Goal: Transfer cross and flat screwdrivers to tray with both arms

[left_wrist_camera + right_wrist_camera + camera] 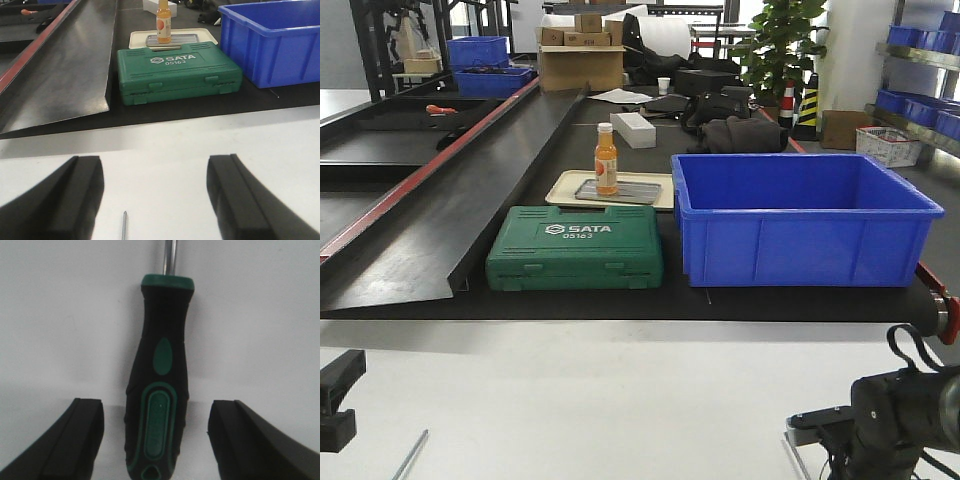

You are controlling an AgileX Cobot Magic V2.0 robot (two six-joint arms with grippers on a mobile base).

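Blue bin [800, 250], then green case [575, 245] lettered "SATA 05163", grey tray [638, 190] behind it. On the white tabletop [600, 400], one screwdriver [160, 365] lies untouched between the spread fingers of the released right gripper [155, 440]. Another's shaft tip [124, 225] lies within the released left gripper [155, 200].

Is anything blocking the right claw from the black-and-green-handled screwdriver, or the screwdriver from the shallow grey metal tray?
Nothing separates the right gripper from the screwdriver; its open fingers flank the handle. Toward the tray, a green tool case stands in front, and an orange bottle stands on it.
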